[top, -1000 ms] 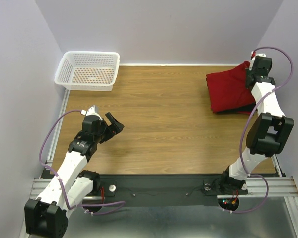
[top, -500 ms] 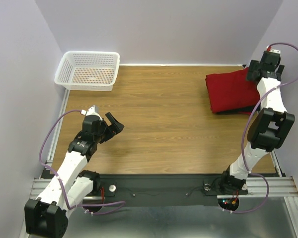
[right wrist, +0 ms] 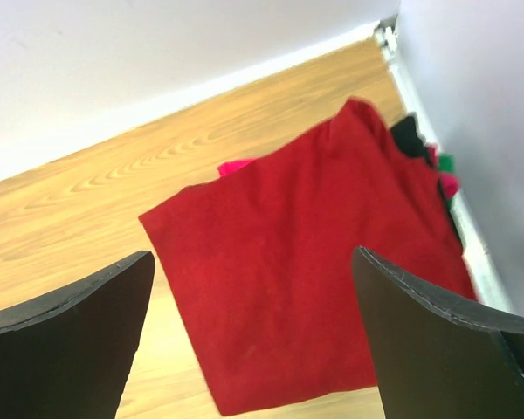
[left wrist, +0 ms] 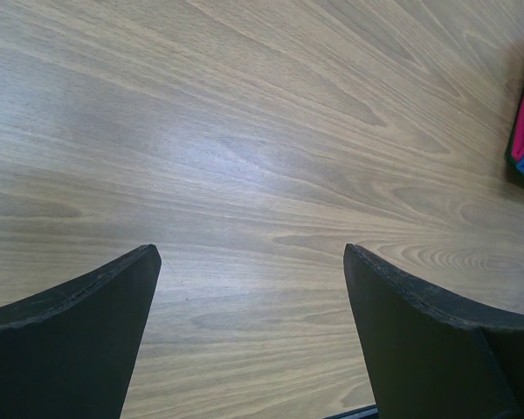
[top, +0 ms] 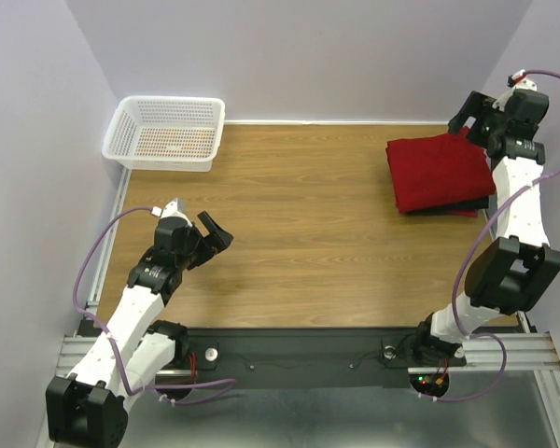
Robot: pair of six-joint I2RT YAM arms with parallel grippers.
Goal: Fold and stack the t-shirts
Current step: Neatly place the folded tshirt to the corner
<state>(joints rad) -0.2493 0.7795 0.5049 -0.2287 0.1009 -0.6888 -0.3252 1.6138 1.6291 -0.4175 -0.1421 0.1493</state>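
Near, the left tool (top: 215,235): jaws wide, nothing between them, hovering over bare surface (top: 299,233). Farther, the right tool (top: 469,112): jaws wide, holding nothing, above the far right corner. The folded red t-shirt (top: 439,170) tops the stack there, with black and pink edges showing beneath.

Risk: the top layer sits slightly askew beside the surface's right edge. A low pass by the right tool could snag a corner and unfold it.

Basket (top: 165,133) at far left. No readable writing or labels.

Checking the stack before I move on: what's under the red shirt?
Under the red shirt, black cloth peeks out at one edge and pink cloth at another. The rest is covered, so the count is unknown.
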